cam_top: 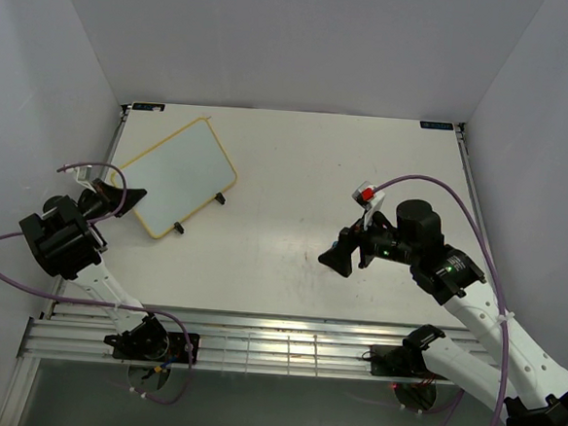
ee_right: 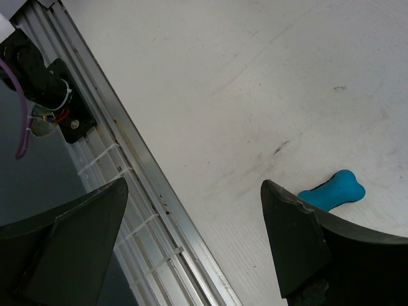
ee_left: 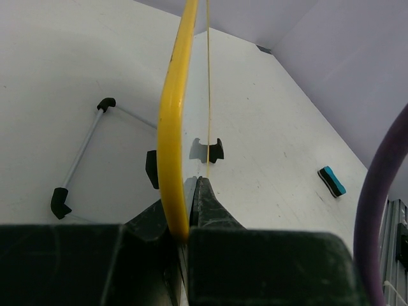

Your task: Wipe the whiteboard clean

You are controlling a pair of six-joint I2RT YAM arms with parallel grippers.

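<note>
Evidently the left gripper (cam_top: 126,199) is doing the carrying: its fingers are clamped on the yellow rim of the whiteboard (cam_top: 180,172), which is held above the table's (cam_top: 298,155) far left corner, probably to set it down for wiping. The right gripper (cam_top: 339,262), fingers spread apart, hovers right of the middle, toward the near edge, beside the blue eraser (ee_right: 333,191) without touching it; placing the whiteboard looks like the step in hand. From above, no writing shows on the board.
</note>
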